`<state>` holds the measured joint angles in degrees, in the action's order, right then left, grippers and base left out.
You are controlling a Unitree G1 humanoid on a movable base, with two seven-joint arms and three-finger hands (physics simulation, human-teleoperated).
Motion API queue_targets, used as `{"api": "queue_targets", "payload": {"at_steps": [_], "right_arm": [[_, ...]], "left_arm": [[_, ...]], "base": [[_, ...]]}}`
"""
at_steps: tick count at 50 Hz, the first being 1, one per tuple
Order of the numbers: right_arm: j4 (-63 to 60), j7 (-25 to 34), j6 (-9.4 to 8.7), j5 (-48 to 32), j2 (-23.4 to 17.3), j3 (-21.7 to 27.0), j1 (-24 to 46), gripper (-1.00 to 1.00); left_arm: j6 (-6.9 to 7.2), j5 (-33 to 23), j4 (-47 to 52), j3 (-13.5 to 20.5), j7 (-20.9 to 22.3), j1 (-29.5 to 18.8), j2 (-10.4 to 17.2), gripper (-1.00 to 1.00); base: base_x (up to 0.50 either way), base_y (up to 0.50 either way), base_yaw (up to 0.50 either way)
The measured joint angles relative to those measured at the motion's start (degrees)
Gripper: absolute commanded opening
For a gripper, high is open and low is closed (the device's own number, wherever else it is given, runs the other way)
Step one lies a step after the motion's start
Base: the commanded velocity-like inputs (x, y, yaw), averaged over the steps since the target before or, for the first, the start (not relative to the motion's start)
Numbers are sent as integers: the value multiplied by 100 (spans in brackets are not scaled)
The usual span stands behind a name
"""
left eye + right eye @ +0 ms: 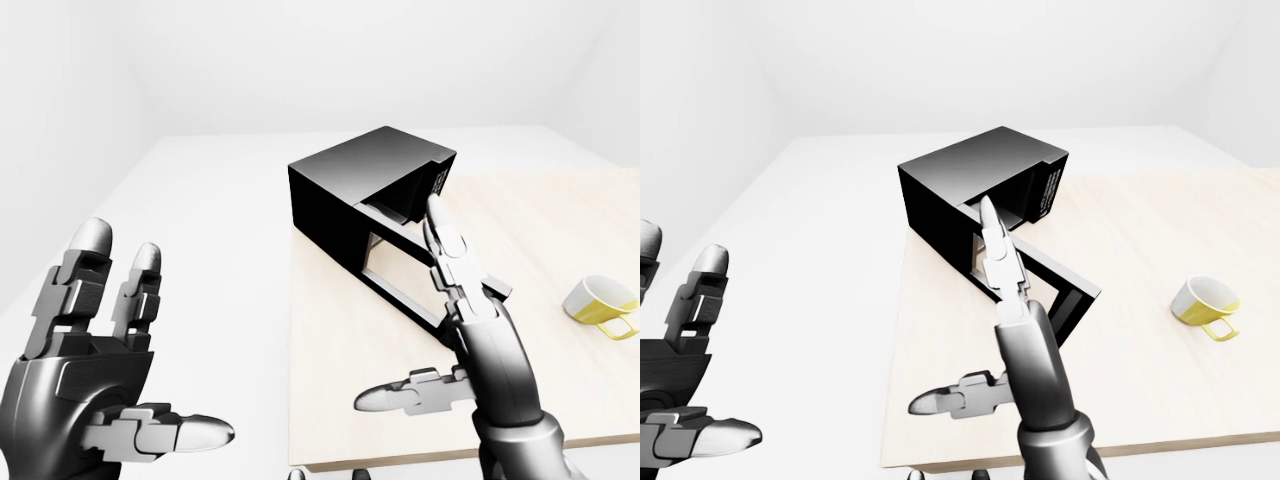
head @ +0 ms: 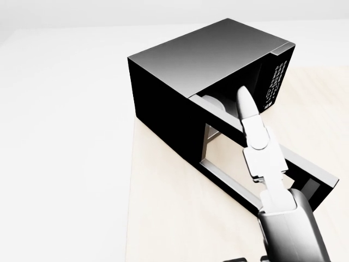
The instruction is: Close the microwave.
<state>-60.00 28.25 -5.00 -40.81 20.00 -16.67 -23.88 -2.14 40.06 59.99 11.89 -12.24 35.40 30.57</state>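
Note:
A black microwave (image 1: 370, 165) stands on the left part of a light wooden table (image 1: 330, 390). Its door (image 2: 226, 180) is swung wide open, with the window frame reaching toward the bottom right of the views. My right hand (image 1: 450, 320) is open with its fingers straight, and it rises in front of the door. I cannot tell whether it touches the door. My left hand (image 1: 130, 350) is open and empty at the lower left, off the table's left edge.
A yellow mug with a white inside (image 1: 600, 303) stands upright at the table's right. The table's near edge runs along the bottom of the eye views. White floor and walls lie around the table.

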Motion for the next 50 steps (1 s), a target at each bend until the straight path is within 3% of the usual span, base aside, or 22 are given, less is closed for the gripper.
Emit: {"api": "queue_targets", "payload": {"at_steps": [16,35,50], "right_arm": [[0,-710,0,423,-129,-166,101,100],[248,-2801,0,1961,-1841,-331,553,100],[1173,-3591,0,2620,-2431,-444,572,100]], "left_arm": [[-5,-79,0,-58,18,-5,-48,100],[45,-181,0,-124,56,-37,-128,100],[121,-257,0,-162,93,-81,-203,100]], "base": [[0,0,0],[0,0,0],[0,0,0]]}}
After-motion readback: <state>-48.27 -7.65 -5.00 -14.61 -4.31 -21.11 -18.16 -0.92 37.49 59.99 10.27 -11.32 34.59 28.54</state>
